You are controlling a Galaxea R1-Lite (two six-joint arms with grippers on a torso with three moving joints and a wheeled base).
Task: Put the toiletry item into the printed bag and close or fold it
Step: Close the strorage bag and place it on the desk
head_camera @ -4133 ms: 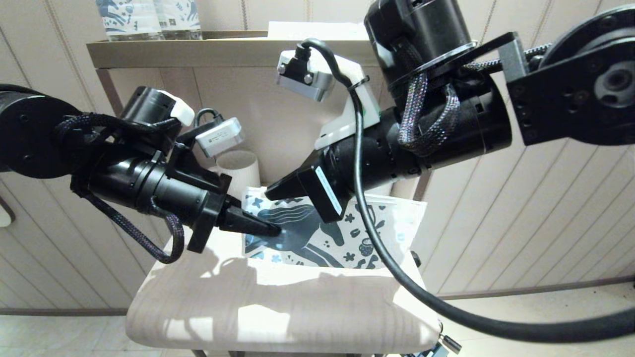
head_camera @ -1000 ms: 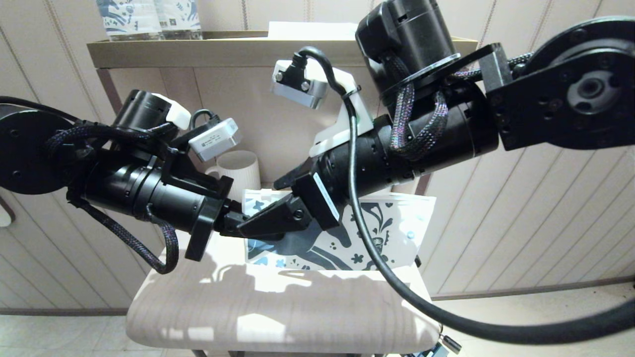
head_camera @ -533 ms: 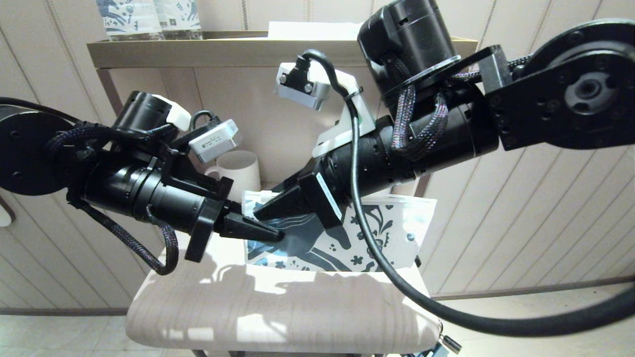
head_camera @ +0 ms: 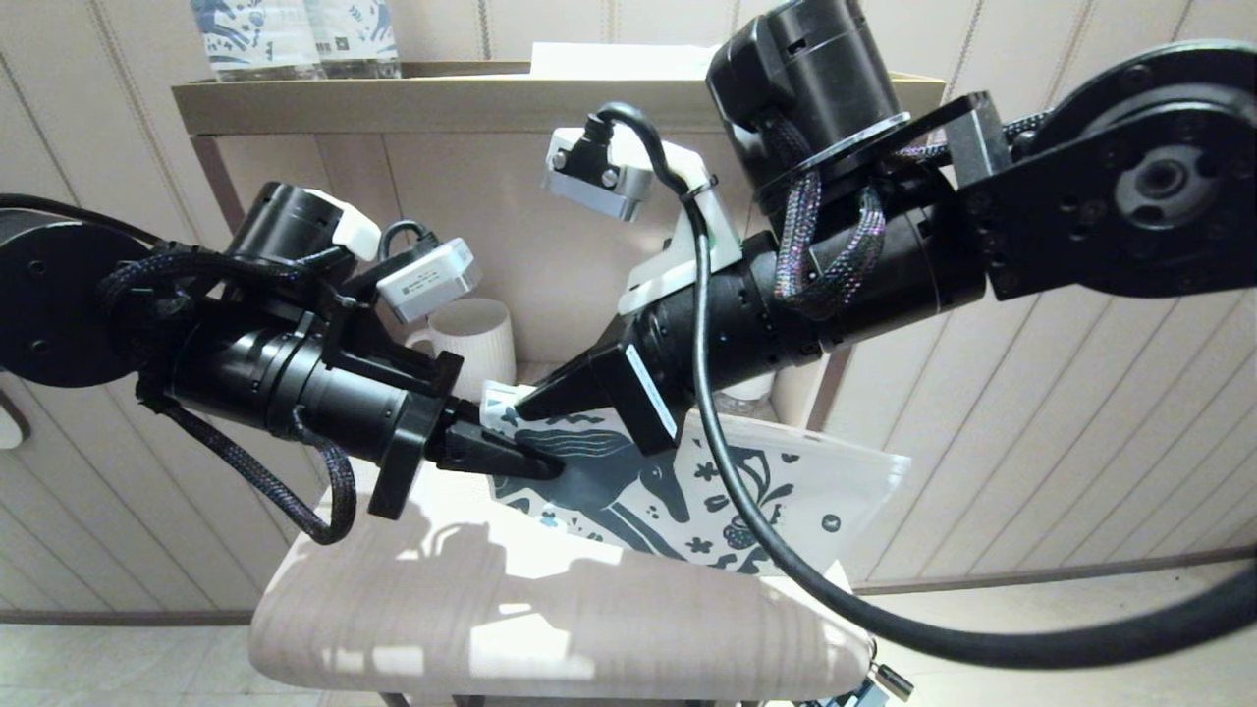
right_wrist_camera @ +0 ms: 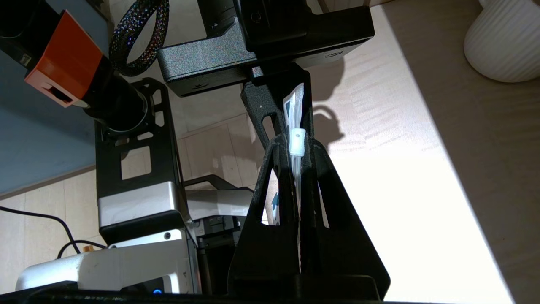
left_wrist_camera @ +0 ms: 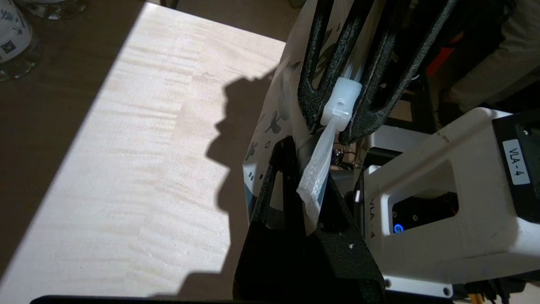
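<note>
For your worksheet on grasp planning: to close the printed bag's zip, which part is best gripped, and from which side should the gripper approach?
Grip the white slider on the bag's top edge, coming along that edge, fingers either side. The slider is the only raised, rigid part on a thin, floppy pouch. Here the right gripper is shut on it, while the left gripper is shut on the bag's end, bracing it.

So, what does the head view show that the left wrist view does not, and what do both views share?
Only the head view shows the dark blue horse print on the printed bag, the ribbed white cup behind it and the shelf above.

Only the left wrist view shows the white zip slider between the right gripper's fingers, and the bag's edge in the left gripper.

Both show the left gripper and the right gripper shut on the bag, above the pale wooden surface.
</note>
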